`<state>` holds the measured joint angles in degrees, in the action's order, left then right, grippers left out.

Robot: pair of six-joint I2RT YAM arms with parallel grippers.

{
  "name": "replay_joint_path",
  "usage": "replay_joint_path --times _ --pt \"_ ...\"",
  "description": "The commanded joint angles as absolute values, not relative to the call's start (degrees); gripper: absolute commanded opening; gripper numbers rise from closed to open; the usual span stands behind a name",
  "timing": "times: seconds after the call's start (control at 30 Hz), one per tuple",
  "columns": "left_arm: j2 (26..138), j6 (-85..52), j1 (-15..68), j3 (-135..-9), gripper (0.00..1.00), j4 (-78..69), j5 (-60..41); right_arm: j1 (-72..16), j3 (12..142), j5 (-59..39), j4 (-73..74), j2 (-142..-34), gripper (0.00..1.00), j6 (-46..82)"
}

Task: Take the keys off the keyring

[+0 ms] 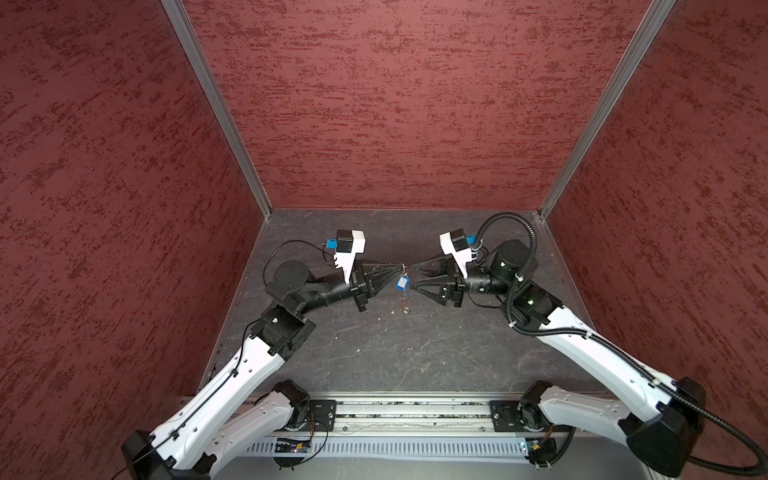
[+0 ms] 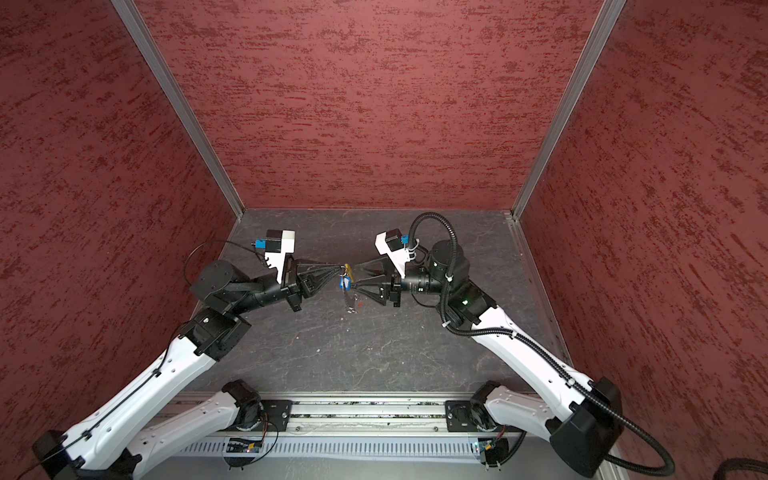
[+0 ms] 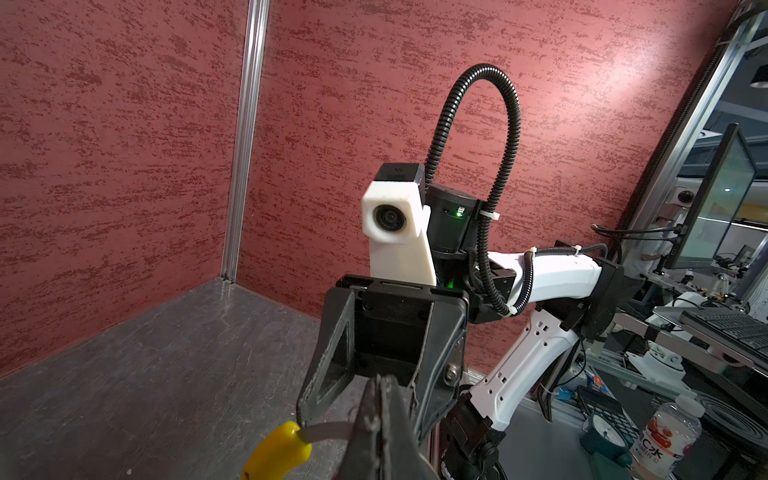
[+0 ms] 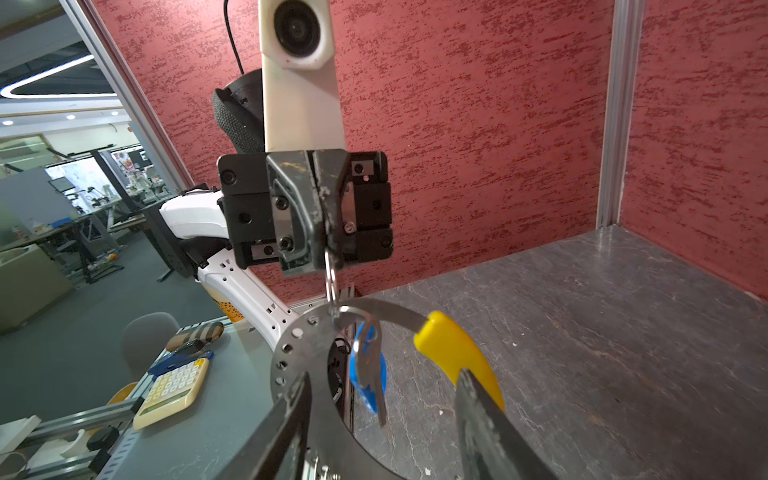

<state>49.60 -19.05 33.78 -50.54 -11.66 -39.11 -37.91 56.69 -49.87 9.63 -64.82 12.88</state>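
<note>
The keyring (image 4: pixel 376 309) hangs above the dark table between my two grippers, its yellow segment (image 4: pixel 453 353) curving off to one side. My left gripper (image 4: pixel 328 253) is shut on a small ring at the keyring's top, and also shows in both top views (image 1: pixel 401 266) (image 2: pixel 341 268). A blue tag (image 1: pixel 401 283) (image 2: pixel 344 284) (image 4: pixel 365 380) dangles from the loop with a silvery key (image 4: pixel 377 390) in front of it. My right gripper (image 1: pixel 411 277) (image 4: pixel 386 415) is open, and the key's tip hangs between its fingers without touching them. In the left wrist view the yellow segment (image 3: pixel 278 453) sticks out beside my shut fingers (image 3: pixel 374 419). A red tag is not clearly visible.
Red textured walls (image 1: pixel 395 104) close the cell on three sides. An aluminium rail (image 1: pixel 411 415) with both arm bases runs along the front edge. A few small specks (image 2: pixel 318 351) lie on the table (image 1: pixel 395 353). Outside the cell, a calculator (image 4: pixel 172 388) sits on a desk.
</note>
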Motion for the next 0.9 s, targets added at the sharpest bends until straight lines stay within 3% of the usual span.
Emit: replay_joint_path --times 0.0,0.87 --pt "49.57 -19.81 33.93 -50.32 0.00 -14.88 -38.15 -39.08 58.89 -50.81 10.70 -65.91 0.52 11.99" --pt "49.12 -20.04 34.71 -49.88 0.00 -15.69 -35.30 -40.97 62.49 -47.89 8.88 -67.32 0.00 10.02"
